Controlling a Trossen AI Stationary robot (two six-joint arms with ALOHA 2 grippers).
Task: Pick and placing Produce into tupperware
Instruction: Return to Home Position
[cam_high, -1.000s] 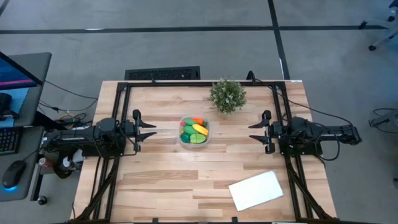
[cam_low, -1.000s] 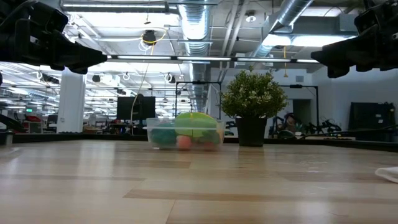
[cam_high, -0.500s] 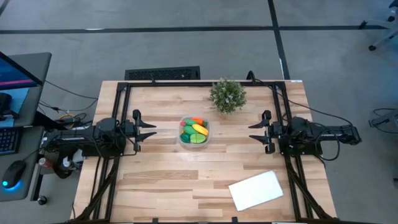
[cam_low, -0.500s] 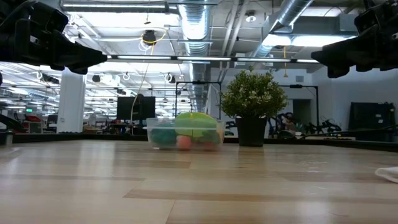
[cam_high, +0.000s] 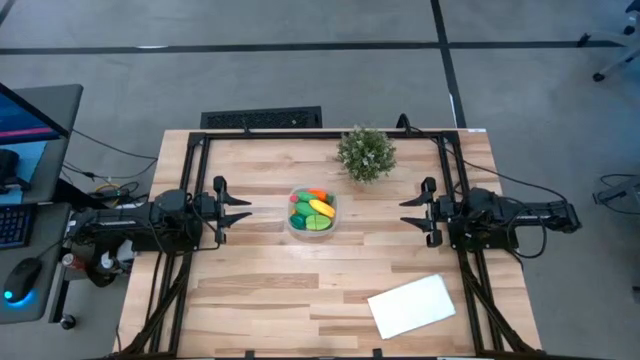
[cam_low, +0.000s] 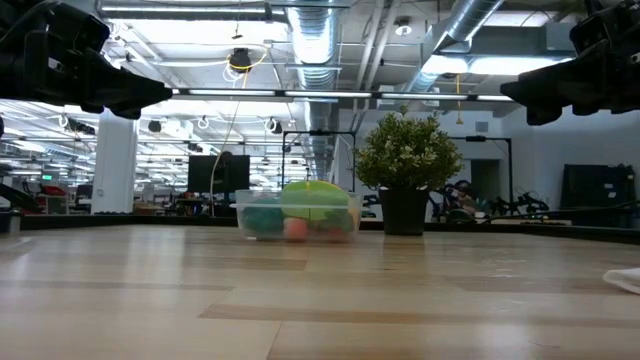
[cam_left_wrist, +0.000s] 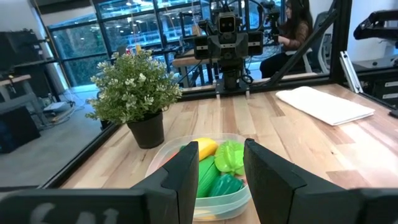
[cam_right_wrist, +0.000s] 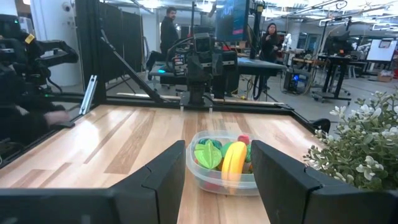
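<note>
Produce (cam_high: 312, 209) lies heaped inside the clear tupperware (cam_high: 289, 214) at mid-table, near the potted plant (cam_high: 366, 153). My left gripper (cam_high: 247, 208) and right gripper (cam_high: 404, 213) hang on either side of it, well apart from it, fingers spread and empty. To home cleanly, I judge both arms should settle level, with no sweep toward the container.

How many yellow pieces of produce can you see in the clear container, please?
1. A yellow banana lies on top of the pile in the tupperware, beside green pieces; other yellow pieces may be hidden underneath.
</note>
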